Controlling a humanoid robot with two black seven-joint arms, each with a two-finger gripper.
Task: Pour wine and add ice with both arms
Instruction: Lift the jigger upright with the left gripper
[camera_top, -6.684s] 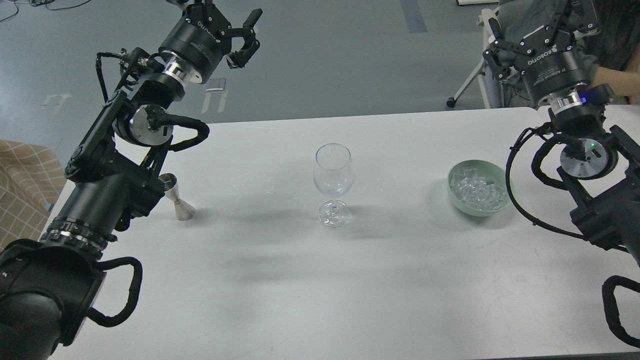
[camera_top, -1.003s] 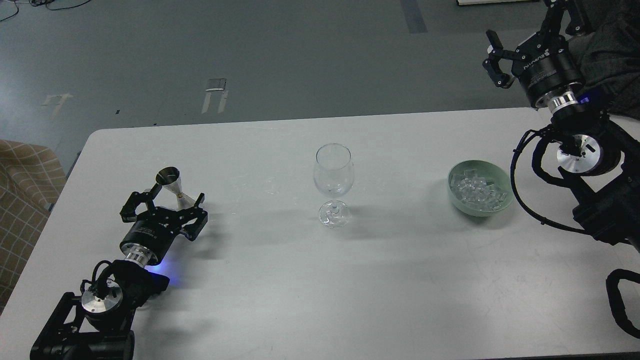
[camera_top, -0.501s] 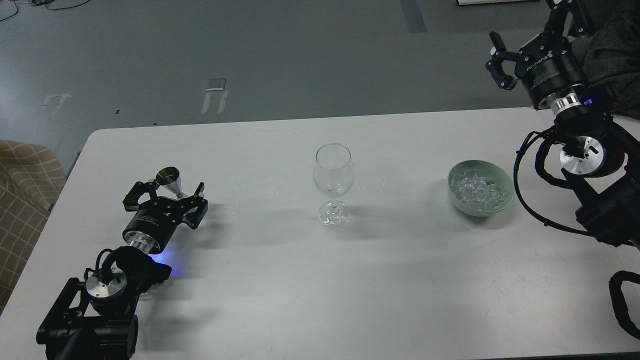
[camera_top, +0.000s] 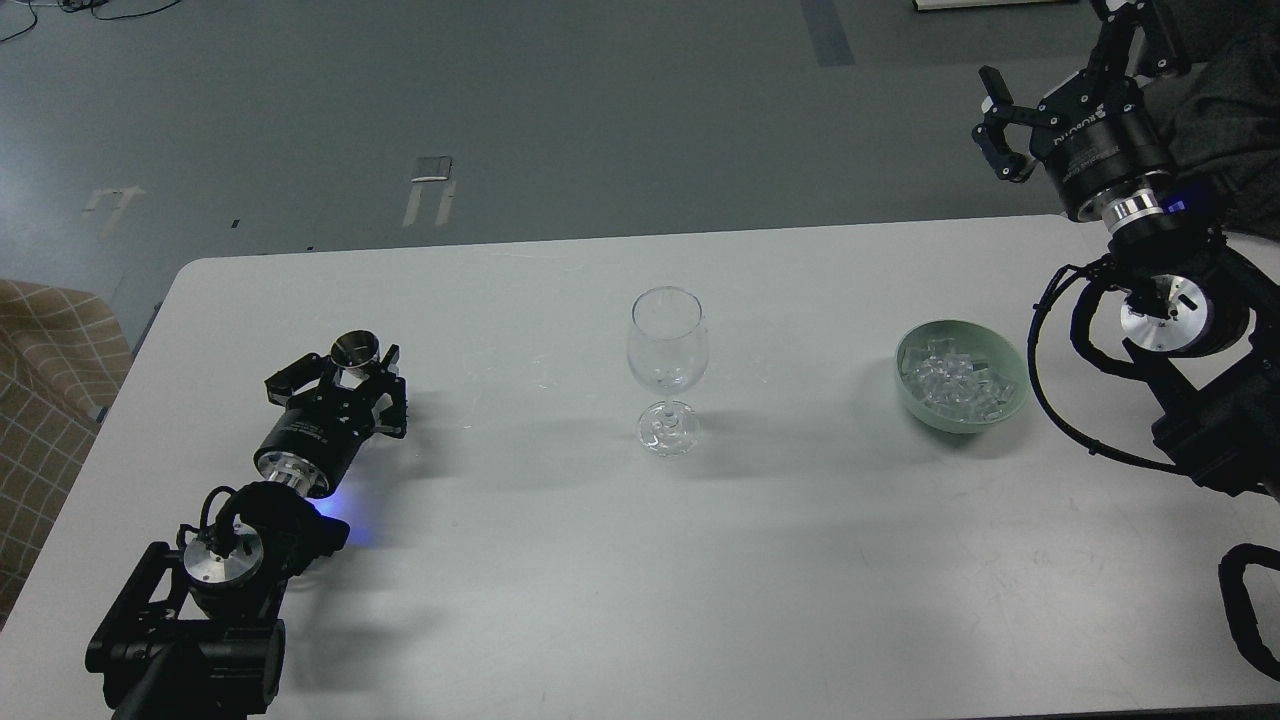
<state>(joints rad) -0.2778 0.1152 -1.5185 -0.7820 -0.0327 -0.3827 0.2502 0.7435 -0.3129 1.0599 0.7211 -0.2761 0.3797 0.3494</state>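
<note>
A small metal jigger (camera_top: 354, 351) stands at the table's left; whether it holds wine cannot be seen. My left gripper (camera_top: 345, 378) lies low on the table, its fingers drawn in around the jigger's lower half, which they hide. A clear stemmed wine glass (camera_top: 666, 345) stands upright at the table's middle and looks empty. The ice (camera_top: 955, 380), several clear cubes, fills a pale green bowl (camera_top: 1008, 404) at the right. My right gripper (camera_top: 1050, 55) is open and empty, raised high beyond the table's far right corner, well above and behind the bowl.
The white table (camera_top: 640, 570) ends at its far edge just behind the glass, with grey floor beyond. A checked cloth (camera_top: 40, 370) lies off the left edge. Dark fabric (camera_top: 1225, 90) sits behind my right arm.
</note>
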